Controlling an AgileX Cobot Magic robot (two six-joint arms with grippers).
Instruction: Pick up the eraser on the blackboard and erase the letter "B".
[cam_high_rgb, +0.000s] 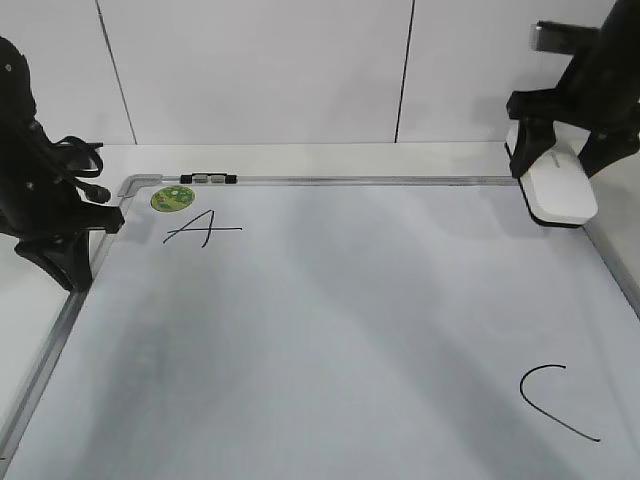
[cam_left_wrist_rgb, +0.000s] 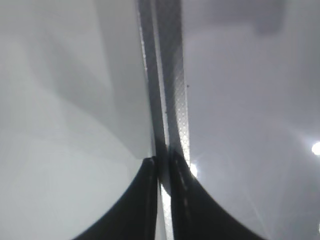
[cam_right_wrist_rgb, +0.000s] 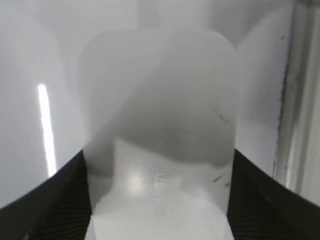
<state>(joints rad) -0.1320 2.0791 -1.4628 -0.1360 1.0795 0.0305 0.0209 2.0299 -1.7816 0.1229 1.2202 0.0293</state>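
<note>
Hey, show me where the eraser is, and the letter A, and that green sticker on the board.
eraser (cam_high_rgb: 560, 188), exterior view, middle of its white top, between the right gripper's fingers.
letter A (cam_high_rgb: 203, 230), exterior view, on its crossbar.
green sticker (cam_high_rgb: 172, 198), exterior view, centre of the round disc, near the board's far-left corner.

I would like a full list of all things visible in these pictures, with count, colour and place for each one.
board: one, white with grey frame, lying flat, fills most of the view
letter A: one, black, far left of board
letter C: one, black, near right of board
letter B: none visible
sticker: one, green, round, far left corner
clip: one, black and grey, on far frame
eraser: one, white, far right corner, between right claw fingers
left claw: black, shut, at left frame
right claw: black, around eraser
</note>
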